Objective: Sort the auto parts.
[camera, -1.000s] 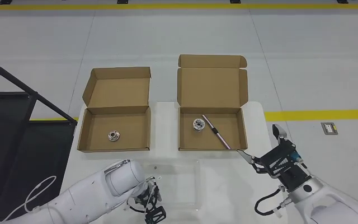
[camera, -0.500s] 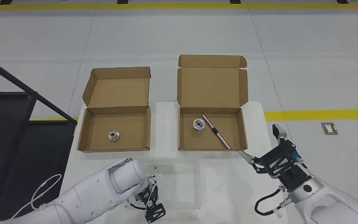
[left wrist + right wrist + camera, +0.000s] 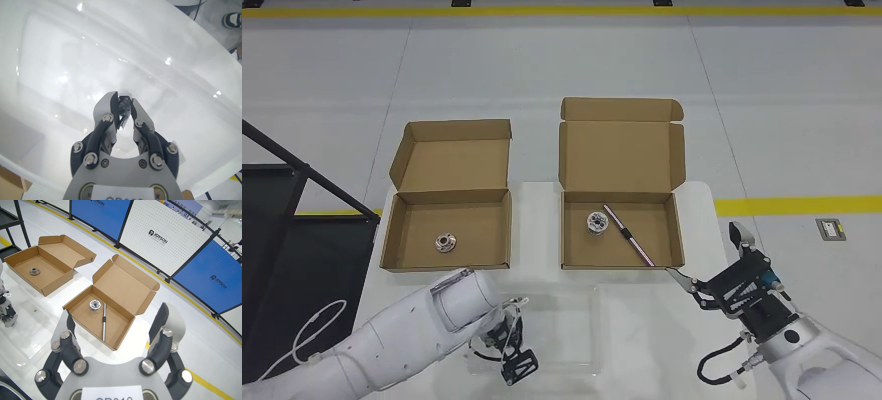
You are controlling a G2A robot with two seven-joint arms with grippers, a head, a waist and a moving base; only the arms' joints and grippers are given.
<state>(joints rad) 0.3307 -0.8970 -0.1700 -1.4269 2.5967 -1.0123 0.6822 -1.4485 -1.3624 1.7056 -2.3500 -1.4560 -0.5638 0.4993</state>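
Observation:
My left gripper [image 3: 123, 106] hangs over a clear plastic tray [image 3: 56, 66], shut on a small metal part [image 3: 123, 107] held between its pads. From above, the left gripper [image 3: 514, 362] is at the tray's [image 3: 594, 330] near left side. The left cardboard box [image 3: 482, 225] holds a round flange [image 3: 445, 242]. In the right cardboard box [image 3: 662, 230] lie a silver hub [image 3: 596, 221] and a metal rod [image 3: 628, 234]. My right gripper [image 3: 707, 252] stands open beside that box's near right corner, holding nothing.
Both boxes have their lids folded back away from me. The wrist view shows the flange [image 3: 34, 272], hub [image 3: 94, 305] and rod [image 3: 104, 323]. A black rack stands off the table's left side. The table edge runs under the right gripper.
The left arm has swung a little, carrying its gripper slightly toward the boxes over the tray. The right arm has not moved.

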